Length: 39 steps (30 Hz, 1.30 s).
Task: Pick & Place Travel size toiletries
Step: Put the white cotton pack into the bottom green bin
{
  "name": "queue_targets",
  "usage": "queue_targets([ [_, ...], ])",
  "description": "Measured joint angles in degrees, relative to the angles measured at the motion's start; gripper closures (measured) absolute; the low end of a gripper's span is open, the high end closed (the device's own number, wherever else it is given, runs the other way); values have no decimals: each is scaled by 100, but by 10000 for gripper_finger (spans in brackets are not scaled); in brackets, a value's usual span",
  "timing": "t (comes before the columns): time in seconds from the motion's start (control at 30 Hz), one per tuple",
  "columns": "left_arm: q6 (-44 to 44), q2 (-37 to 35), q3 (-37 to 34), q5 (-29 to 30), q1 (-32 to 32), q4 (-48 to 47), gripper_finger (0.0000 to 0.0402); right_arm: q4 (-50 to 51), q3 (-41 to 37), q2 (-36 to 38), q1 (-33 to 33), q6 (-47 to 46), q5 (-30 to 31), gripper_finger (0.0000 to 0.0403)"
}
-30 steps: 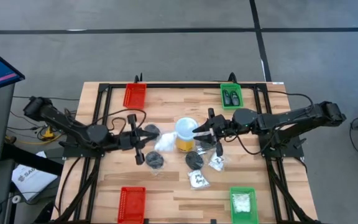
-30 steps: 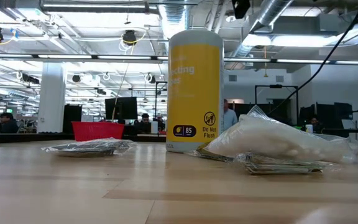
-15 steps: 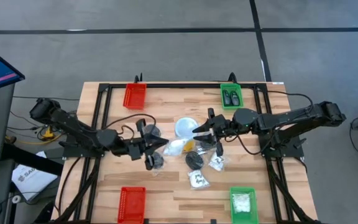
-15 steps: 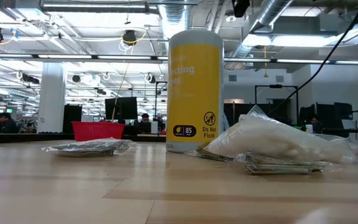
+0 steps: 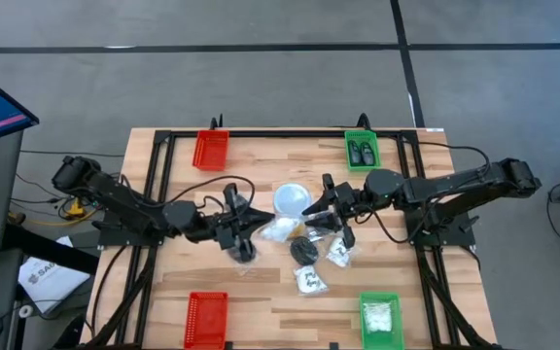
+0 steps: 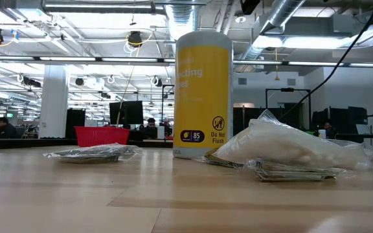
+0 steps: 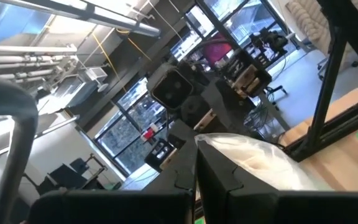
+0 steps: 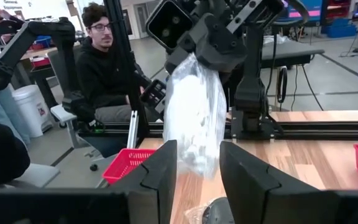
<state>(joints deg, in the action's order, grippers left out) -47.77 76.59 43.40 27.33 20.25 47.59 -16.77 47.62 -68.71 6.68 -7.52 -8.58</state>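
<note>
My left gripper (image 5: 253,222) is shut on a clear packet of white contents (image 5: 281,230), one of the travel size toiletries, held up beside the yellow jar with the pale lid (image 5: 290,198). In the right wrist view the packet (image 8: 194,118) hangs from the left gripper just beyond my right gripper (image 8: 197,158). My right gripper (image 5: 312,216) faces it from the table's right, open, a finger on either side of the packet's lower end. Black roundish pieces in clear wrap (image 5: 244,251) (image 5: 304,251) and two small packets (image 5: 338,255) (image 5: 309,282) lie flat on the table. My left gripper pinches the packet's upper end (image 8: 188,62) between its two shut fingers (image 7: 213,171), coming in about level from the table's left. The packet hangs slack below the fingers, upright and clear of the table.
Red trays (image 5: 211,149) (image 5: 205,318) stand at the left, far and near. A green tray with dark bottles (image 5: 362,151) stands far right, and another with a white packet (image 5: 380,318) near right. The low view shows the yellow jar (image 6: 203,94) and packets (image 6: 290,149) on the wood.
My left gripper has gone toward the table's right edge, toward my right gripper, and has rolled somewhat. The white packet has come along with it and now hangs in front of the yellow jar's side.
</note>
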Motion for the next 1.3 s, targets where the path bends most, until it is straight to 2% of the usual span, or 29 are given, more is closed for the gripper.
queue_targets([
  [0.13, 0, -15, 9, -15, 2, 18, 401, 1, 0, 0, 0, 40, 0, 290],
  [0.3, 4, -15, 9, -351, 2, 35, 401, -7, 0, 0, -7, 42, 0, 290],
  [0.6, 2, -15, 9, -380, -24, 155, 401, -65, 0, 0, -7, 62, 0, 290],
  [0.73, 83, 2, 9, -680, -147, 197, 401, -66, 0, 0, -7, 62, 0, 290],
  [1.07, 161, 33, 7, -732, -235, 308, 401, -101, 0, 0, -7, 242, 0, 290],
  [1.3, 197, 33, 7, -778, -340, 310, 401, -226, 0, 2, 4, 348, 0, 325],
])
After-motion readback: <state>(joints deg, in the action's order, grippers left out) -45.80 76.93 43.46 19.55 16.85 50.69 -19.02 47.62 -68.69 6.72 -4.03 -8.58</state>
